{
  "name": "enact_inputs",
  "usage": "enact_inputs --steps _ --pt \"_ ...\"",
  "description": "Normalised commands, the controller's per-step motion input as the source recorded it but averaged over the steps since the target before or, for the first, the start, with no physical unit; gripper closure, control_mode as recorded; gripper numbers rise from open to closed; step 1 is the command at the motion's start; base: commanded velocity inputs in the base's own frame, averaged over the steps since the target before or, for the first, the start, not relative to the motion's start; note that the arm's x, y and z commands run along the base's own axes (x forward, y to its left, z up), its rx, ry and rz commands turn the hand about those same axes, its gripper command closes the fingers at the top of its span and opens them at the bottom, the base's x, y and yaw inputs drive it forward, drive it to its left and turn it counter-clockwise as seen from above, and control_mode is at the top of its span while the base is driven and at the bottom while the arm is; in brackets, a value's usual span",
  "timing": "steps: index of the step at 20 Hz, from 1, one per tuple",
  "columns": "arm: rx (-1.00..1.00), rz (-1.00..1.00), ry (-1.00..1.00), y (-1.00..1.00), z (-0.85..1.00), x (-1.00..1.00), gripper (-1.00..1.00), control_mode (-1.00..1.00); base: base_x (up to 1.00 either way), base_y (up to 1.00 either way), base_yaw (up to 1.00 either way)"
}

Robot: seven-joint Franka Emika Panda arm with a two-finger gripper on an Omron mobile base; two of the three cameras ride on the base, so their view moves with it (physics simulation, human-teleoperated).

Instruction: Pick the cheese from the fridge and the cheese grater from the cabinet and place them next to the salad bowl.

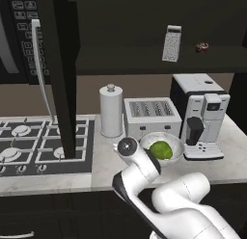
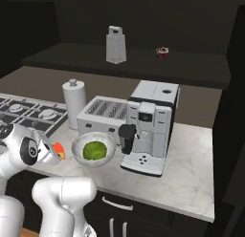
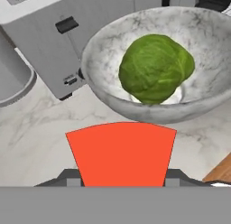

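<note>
Now the gripper clamps the cheese — a light, firm wedge. Pinched across its flat sides, beside the salad bowl.

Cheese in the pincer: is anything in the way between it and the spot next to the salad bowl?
Nothing visible is. The pincer holds the cheese just in front of the salad bowl, with bare counter below. The toaster stands behind the bowl, out of the way.

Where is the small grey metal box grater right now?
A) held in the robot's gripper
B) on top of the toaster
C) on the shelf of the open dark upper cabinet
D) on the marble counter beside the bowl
C: the small grey metal box grater stands upright on the dark cabinet shelf, above the toaster.
</note>
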Motion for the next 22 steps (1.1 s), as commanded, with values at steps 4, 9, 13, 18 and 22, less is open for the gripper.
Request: enact_inputs --steps 4,9,13,18,22 --pt "-0.11 -0.14 0.00 0.07 -0.42 0.26 1.00 -1.00 0.00 0.00 0.00" --pt "-0.09 -0.15 0.03 0.01 -0.26 0.24 1.00 -1.00 0.00 0.00 0.00" --pt "-0.06 -0.14 0.08 0.00 -0.12 0.32 1.00 -1.00 0.00 0.00 0.00" --pt "0.00 -0.08 0.03 0.00 0.00 0.28 1.00 -1.00 0.00 0.00 0.00" --pt "0.00 -0.01 0.00 0.02 -0.09 0.25 1.00 -1.00 0.00 0.00 0.00"
